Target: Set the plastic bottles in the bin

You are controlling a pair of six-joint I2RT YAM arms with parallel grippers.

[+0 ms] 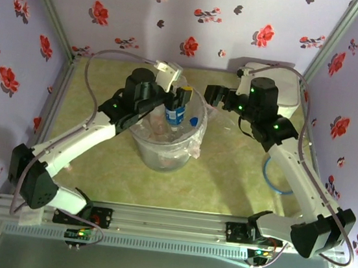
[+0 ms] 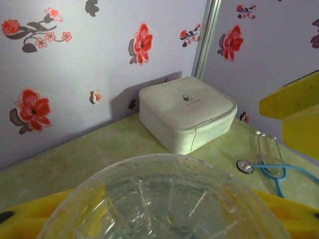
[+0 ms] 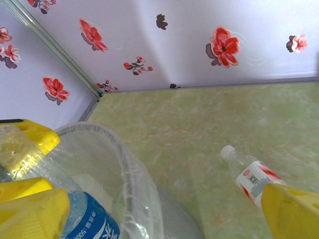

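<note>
Operator: Status on the left side is requested: grip and load.

Recorder: Left gripper (image 1: 176, 100) is recorded as closed partway on a blue-labelled bottle (image 1: 176, 115), which is held over the mouth of the bin (image 1: 163, 155). The bin is noted as round, translucent grey and lined with a crinkled clear bag.

Operator: Handling of the bottles is to be judged.

Recorder: Thin clear plastic with a ribbed base is seen. The bottles are judged light, easily dented and somewhat slippery. A hold across the labelled mid-body is preferred, since the paper band is judged to give more friction than bare plastic.

Operator: And further right?

Recorder: Right gripper (image 1: 213, 96) is noted wide open and empty, just beside the bin's rim. A red-labelled bottle (image 3: 251, 178) with a white cap is seen lying on the green mottled table (image 3: 199, 129), near one yellow finger. A white rounded box (image 2: 187, 112) and a blue stethoscope (image 2: 264, 167) are logged near the right wall.
</note>
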